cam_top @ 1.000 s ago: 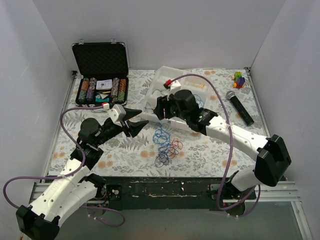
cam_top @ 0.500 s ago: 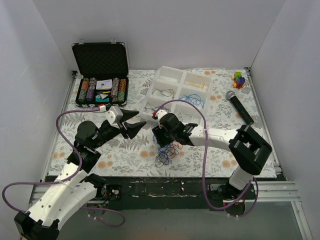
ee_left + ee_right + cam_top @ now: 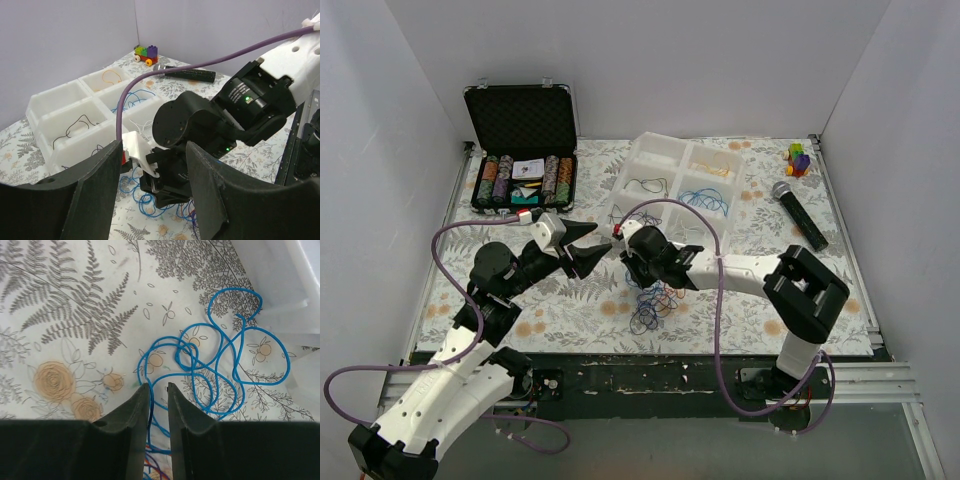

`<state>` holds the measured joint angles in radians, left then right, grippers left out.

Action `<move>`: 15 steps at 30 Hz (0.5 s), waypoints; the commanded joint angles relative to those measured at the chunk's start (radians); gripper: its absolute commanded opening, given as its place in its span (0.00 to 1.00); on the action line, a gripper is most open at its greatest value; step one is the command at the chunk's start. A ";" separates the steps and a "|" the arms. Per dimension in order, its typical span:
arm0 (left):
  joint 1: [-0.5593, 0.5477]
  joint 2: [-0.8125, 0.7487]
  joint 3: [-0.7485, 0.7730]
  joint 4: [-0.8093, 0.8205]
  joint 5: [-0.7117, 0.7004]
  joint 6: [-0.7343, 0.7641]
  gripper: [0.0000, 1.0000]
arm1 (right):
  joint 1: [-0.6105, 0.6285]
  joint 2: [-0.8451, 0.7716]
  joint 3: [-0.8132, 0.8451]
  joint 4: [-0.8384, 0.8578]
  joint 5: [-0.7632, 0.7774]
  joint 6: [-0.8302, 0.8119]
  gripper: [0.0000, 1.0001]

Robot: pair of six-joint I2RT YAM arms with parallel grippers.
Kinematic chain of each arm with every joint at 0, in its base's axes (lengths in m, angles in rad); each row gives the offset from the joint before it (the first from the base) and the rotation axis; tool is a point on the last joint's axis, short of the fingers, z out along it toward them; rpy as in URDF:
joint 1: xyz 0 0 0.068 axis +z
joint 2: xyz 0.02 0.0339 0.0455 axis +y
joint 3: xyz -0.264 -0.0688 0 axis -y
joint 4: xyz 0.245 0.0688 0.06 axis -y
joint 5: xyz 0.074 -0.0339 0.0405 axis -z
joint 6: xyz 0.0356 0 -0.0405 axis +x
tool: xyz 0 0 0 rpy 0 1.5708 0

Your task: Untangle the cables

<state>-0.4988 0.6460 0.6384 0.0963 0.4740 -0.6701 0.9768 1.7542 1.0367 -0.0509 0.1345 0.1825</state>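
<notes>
Down at the far-left edge of the tangle of thin blue, orange and dark wire loops (image 3: 655, 299) on the fern-print cloth (image 3: 570, 300) with the right gripper (image 3: 155, 386), jaws narrowed astride one blue strand, pinch uncertain, remainder trailing nearward; just left, empty and half-spread, the left gripper (image 3: 591, 247).

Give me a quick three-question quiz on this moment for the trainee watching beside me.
1. True or false: the left gripper is clamped on a cable.
2. Multiple choice: in the right wrist view, what colour is the cable that runs between the fingers of the right gripper? A yellow, B blue, C white.
3. Fill in: the black thing lying on the table to the right of the white tray in the top view is a ____.

Key: 1 false, its jaws stand apart with nothing held between them; 2 B; 3 microphone.
</notes>
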 commanded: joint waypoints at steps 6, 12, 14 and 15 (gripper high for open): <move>0.005 -0.008 -0.006 -0.024 0.012 -0.005 0.53 | 0.039 -0.299 -0.003 0.129 0.016 -0.031 0.09; 0.006 -0.013 -0.013 -0.032 0.021 -0.006 0.52 | 0.037 -0.357 -0.011 0.111 0.069 -0.052 0.25; 0.005 -0.011 -0.009 -0.030 0.021 -0.006 0.52 | 0.023 -0.297 0.003 0.054 0.091 -0.057 0.43; 0.005 -0.011 -0.009 -0.030 0.021 -0.006 0.52 | 0.014 -0.271 0.008 0.024 0.096 -0.049 0.44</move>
<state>-0.4988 0.6460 0.6292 0.0738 0.4835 -0.6739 1.0103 1.3724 1.0298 0.0696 0.1764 0.1497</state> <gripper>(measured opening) 0.526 0.394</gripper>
